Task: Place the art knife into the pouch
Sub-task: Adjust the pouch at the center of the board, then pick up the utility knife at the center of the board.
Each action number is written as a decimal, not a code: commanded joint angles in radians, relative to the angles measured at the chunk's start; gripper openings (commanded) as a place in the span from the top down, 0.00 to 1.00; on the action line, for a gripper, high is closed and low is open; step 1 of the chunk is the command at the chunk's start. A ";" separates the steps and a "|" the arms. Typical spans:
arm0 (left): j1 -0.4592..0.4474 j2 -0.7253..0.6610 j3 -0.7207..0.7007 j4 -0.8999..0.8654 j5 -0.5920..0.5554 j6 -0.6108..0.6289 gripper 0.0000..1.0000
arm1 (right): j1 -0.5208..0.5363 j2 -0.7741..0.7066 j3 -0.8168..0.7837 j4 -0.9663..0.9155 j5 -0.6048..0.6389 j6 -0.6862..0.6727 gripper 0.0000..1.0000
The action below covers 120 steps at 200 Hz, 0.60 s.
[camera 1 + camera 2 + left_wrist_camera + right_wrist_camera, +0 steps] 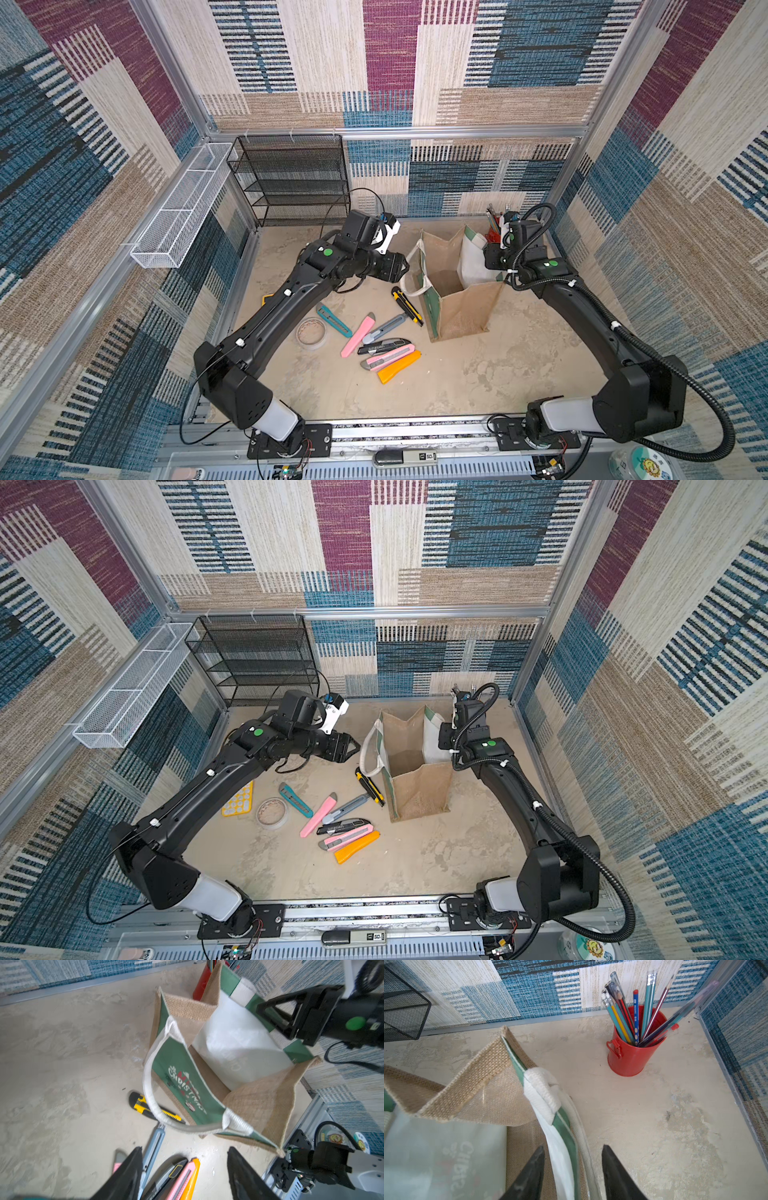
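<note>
Oddly, right end effector (572, 1176) gapes astride the pouch (467, 1093) rim, left (182, 1174) open, bases in view.

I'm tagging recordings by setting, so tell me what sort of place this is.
Probably a staged robot test cell made up as a stationery desk: carpet-tile walls on an aluminium frame enclose a tabletop with utility knives, a red pencil cup and a black mesh shelf.

Tan pouch (461, 309), green Christmas-print panel; red cup (631, 1057)

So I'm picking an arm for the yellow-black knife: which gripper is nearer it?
Left. The left gripper hovers high above the yellow-black knife; the right gripper is across the pouch, at its far rim.
</note>
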 commanded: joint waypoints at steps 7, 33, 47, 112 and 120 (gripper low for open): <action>-0.001 -0.074 -0.116 -0.091 -0.051 0.010 0.33 | 0.002 -0.016 0.004 0.032 -0.036 -0.003 0.51; -0.001 -0.132 -0.233 -0.139 -0.088 -0.003 0.34 | 0.001 -0.026 -0.009 0.034 -0.040 -0.002 0.48; -0.001 -0.153 -0.288 -0.140 -0.092 -0.015 0.36 | 0.002 -0.036 -0.027 0.047 -0.055 -0.002 0.48; -0.001 -0.095 -0.391 -0.144 -0.183 -0.036 0.51 | 0.001 -0.105 -0.106 0.097 -0.136 0.021 0.48; -0.001 -0.069 -0.386 -0.142 -0.194 -0.038 0.52 | 0.002 -0.120 -0.121 0.106 -0.148 0.023 0.47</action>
